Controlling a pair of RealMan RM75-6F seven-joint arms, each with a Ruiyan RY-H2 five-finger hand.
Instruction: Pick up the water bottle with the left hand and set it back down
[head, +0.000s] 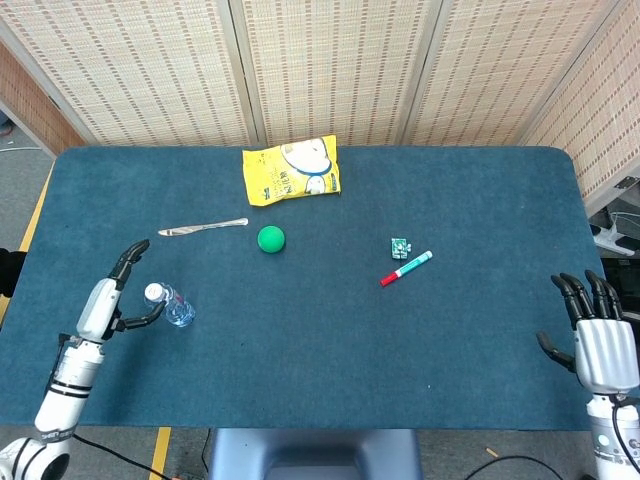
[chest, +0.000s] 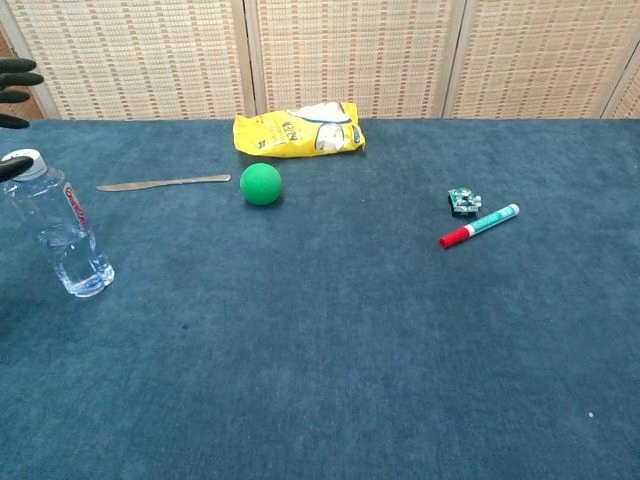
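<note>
In the head view, the water bottle (head: 168, 305) is standing at lower left on the desk (head: 330, 340), the left robot hand (head: 108, 298) spreading wide beside it, holding nothing; the right robot hand (head: 598, 340) is idling open at lower right. In the chest view, the bottle is standing upright at left, apparently set down.

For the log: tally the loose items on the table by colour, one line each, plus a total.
Clear: 1, water bottle
Yellow: 1, snack bag
Green: 2, ball and small green part
Silver: 1, knife
Red and teal: 1, marker
Total: 6
</note>
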